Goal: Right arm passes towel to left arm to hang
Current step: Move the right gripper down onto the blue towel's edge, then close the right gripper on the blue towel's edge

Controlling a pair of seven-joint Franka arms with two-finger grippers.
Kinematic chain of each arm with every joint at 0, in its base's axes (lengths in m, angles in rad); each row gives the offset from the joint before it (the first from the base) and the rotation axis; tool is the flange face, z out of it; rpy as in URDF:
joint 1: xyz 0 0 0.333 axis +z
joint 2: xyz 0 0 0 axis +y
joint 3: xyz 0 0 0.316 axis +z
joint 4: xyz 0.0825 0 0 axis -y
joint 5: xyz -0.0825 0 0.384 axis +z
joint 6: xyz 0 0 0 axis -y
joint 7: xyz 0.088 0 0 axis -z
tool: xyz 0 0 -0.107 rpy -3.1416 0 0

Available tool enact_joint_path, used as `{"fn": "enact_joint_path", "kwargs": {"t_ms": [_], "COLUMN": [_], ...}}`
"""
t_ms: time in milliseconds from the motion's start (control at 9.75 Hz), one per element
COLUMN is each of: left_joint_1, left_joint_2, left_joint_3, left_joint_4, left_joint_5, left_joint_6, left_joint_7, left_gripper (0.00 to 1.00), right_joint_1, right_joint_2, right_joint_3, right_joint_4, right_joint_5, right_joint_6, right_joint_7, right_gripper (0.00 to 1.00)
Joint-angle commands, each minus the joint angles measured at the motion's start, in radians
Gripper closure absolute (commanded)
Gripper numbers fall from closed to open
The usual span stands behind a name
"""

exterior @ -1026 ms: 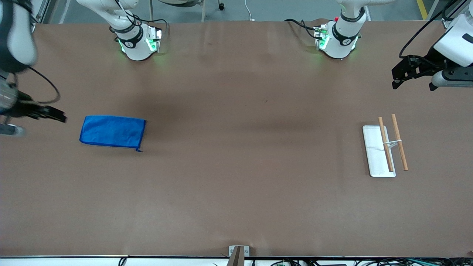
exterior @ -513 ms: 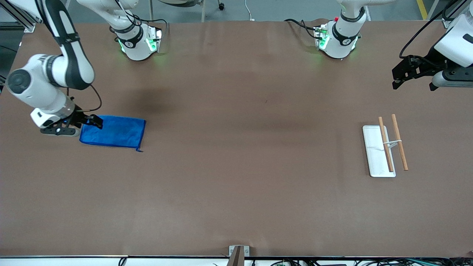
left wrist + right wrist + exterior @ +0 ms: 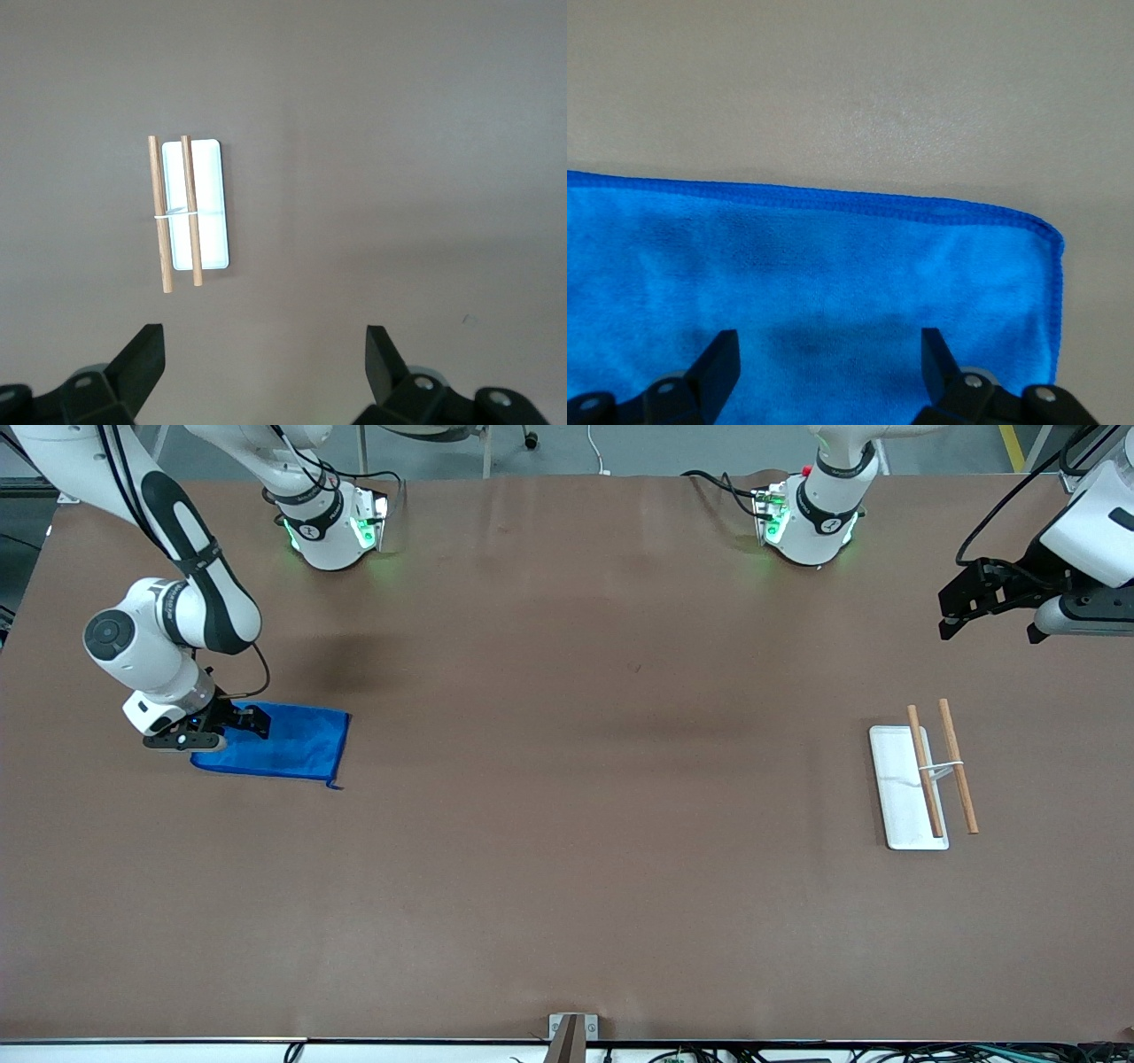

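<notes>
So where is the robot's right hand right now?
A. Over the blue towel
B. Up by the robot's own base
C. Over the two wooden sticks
A: the right gripper is over the end of the blue towel at the right arm's end of the table, and its fingers stand apart above the flat cloth in the right wrist view.

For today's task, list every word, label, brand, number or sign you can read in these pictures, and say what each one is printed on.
No text can be read anywhere.
Towel: plain blue, no label shows.
White rack with two wooden rods: no print.
Arm bases by the table's edge: small marks on the dark bands, too small to read.
Right gripper and left gripper: no lettering shows.
</notes>
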Motion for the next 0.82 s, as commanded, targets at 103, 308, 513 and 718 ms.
{"fn": "enact_joint_path", "kwargs": {"t_ms": [103, 308, 513, 718], "left_joint_1": [0.004, 0.002, 0.002, 0.002], "left_joint_2": [0.015, 0.015, 0.015, 0.015], "left_joint_3": [-0.001, -0.003, -0.003, -0.003], "left_joint_4": [-0.013, -0.013, -0.013, -0.012], "left_joint_5": [-0.014, -0.015, -0.018, -0.020], "left_joint_6": [-0.011, -0.011, -0.011, -0.011], "left_joint_7": [0.017, 0.017, 0.017, 0.017], "left_gripper": [0.00, 0.00, 0.00, 0.00], "right_joint_1": [-0.005, -0.009, -0.007, 0.005], "right_joint_2": [0.027, 0.062, 0.058, 0.016], "right_joint_3": [0.005, 0.005, 0.005, 0.009], "right_joint_4": [-0.012, -0.012, -0.010, 0.014], "right_joint_5": [-0.006, -0.006, -0.006, -0.003], "right_joint_6": [0.034, 0.085, 0.062, -0.064], "right_joint_7": [-0.012, -0.017, -0.017, -0.005], "right_gripper": [0.16, 0.49, 0.99, 1.00]}}
